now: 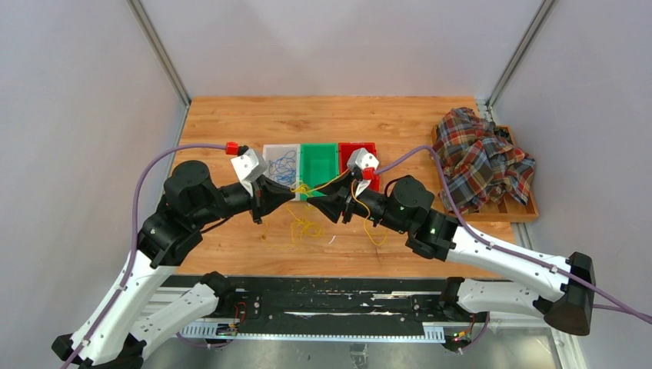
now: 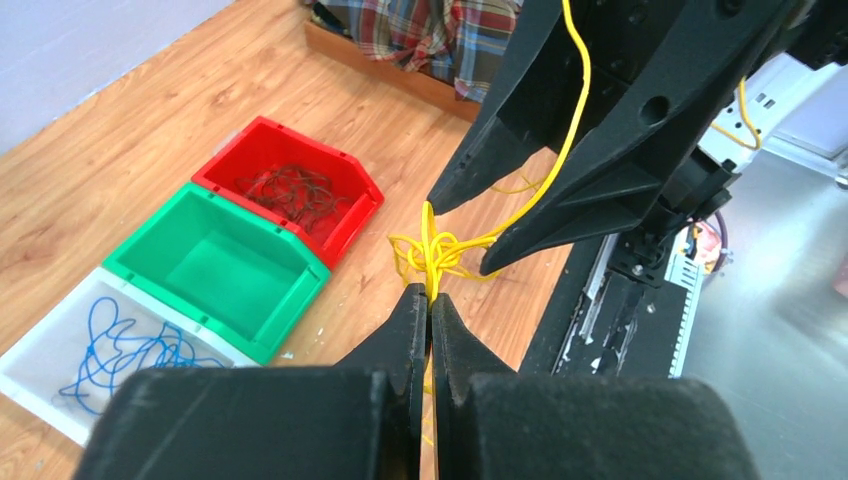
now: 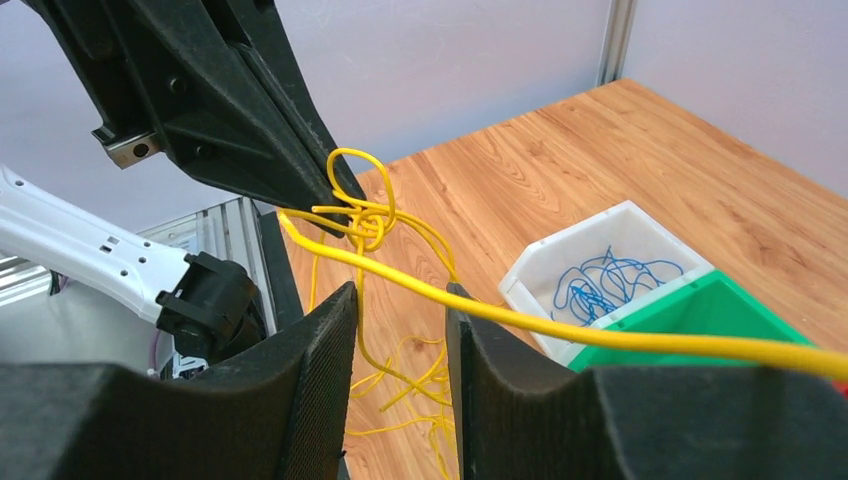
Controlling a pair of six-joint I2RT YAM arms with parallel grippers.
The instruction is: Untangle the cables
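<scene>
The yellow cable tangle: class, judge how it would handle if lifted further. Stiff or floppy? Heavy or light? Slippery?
Probably floppy: the yellow cable hangs in slack curls below its knot. Likely very light: the left gripper carries it with a fingertip pinch alone. Possibly slippery, being thin and glossy; the right gripper stands open around one strand.

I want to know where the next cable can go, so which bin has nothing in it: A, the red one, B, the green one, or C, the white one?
B: the green bin shows only its bare floor, while the white bin holds blue cables and the red bin holds dark cables.
</scene>
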